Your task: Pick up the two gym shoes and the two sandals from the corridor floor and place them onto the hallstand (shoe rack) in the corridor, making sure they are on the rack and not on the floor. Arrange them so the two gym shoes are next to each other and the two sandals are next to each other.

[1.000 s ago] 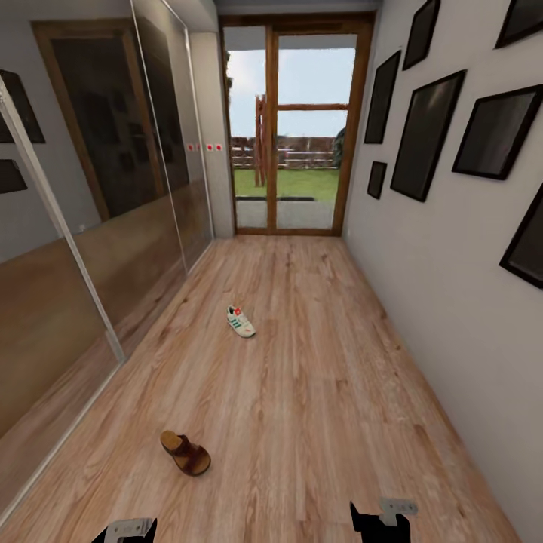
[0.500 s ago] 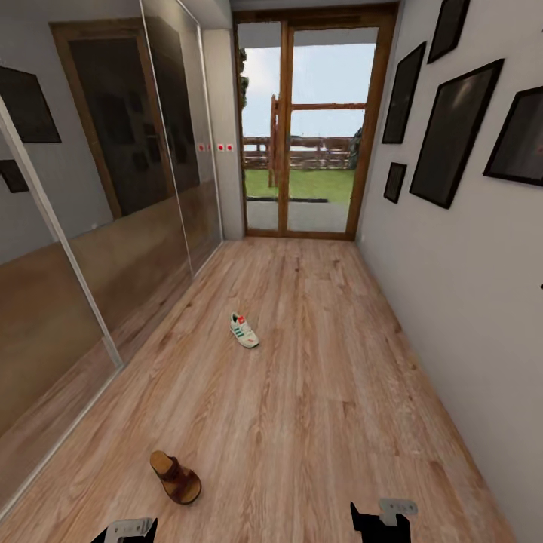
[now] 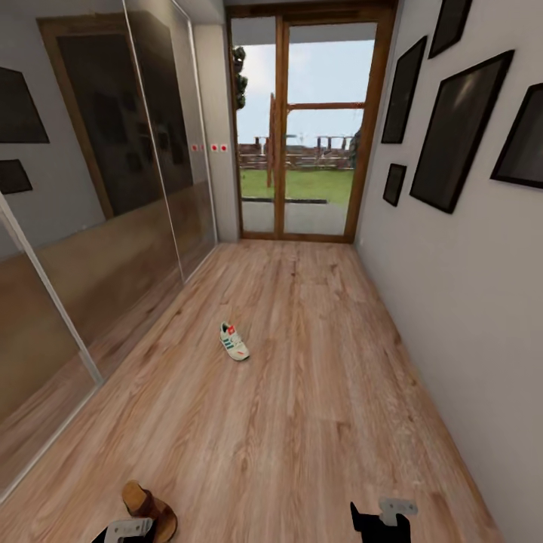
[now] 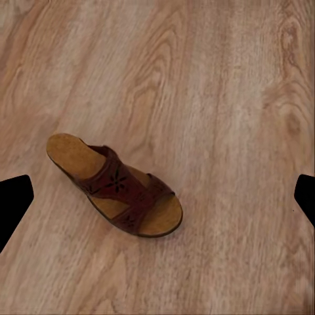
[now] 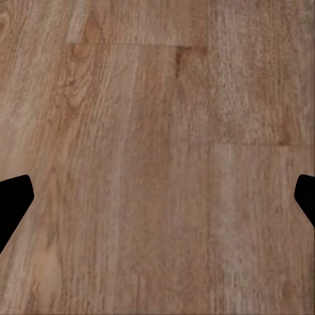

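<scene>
Sandal [image 4: 115,186], dark cut-out leather with a smooth tan insole, lay flat on the wood-grain floor [image 3: 302,422] beneath the left gripper [image 4: 157,197], whose fingers stood wide apart, empty; a white gym shoe [image 3: 234,342] sat well beyond.

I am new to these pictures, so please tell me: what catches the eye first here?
First the glass door at the corridor's far end, bright with sky and lawn. Then one white gym shoe lying alone mid-floor, and a brown sandal on the wood floor, below the left gripper with its jaws wide apart.
</scene>
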Robot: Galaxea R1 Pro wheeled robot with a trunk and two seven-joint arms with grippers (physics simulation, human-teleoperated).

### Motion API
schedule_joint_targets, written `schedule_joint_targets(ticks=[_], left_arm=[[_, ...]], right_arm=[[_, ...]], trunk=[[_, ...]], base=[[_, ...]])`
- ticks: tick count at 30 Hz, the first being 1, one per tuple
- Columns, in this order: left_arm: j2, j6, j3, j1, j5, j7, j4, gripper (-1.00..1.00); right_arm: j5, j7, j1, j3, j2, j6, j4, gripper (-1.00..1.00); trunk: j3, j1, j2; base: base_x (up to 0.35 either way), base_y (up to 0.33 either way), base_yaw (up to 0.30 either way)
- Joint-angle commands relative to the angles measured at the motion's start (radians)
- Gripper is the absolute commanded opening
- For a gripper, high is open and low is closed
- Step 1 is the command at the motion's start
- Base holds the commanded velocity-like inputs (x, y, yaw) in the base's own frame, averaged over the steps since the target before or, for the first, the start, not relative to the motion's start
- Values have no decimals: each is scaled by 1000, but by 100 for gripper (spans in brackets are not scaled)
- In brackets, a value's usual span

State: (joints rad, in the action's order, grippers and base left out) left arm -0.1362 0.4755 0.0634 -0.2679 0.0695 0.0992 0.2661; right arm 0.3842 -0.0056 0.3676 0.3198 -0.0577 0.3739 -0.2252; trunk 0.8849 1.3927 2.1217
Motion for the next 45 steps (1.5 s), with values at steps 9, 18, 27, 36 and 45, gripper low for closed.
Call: schedule_joint_targets(ticks=[9, 18, 27, 36, 45], left_arm=[[0, 2, 6, -1, 7, 10, -1, 100], [0, 2, 7, -1, 7, 10, 0, 100], [0, 2, 7, -1, 7, 10, 0, 100], [0, 2, 7, -1, 7, 10, 0, 100], [0, 2, 7, -1, 7, 10, 0, 100]], right_arm=[[10, 0, 1, 8, -1, 3, 0, 100], [11, 1, 1, 10, -1, 3, 0, 100], [11, 0, 1, 10, 0, 3, -3, 100], [10, -1, 1, 10, -1, 3, -3, 100], [10, -1, 1, 10, 0, 3, -3, 100]], trunk=[[1, 0, 0], [1, 0, 0], [1, 0, 0], [1, 0, 0], [1, 0, 0]], base=[[284, -160, 0], [284, -160, 0], [284, -160, 0], [288, -160, 0], [301, -159, 135]])
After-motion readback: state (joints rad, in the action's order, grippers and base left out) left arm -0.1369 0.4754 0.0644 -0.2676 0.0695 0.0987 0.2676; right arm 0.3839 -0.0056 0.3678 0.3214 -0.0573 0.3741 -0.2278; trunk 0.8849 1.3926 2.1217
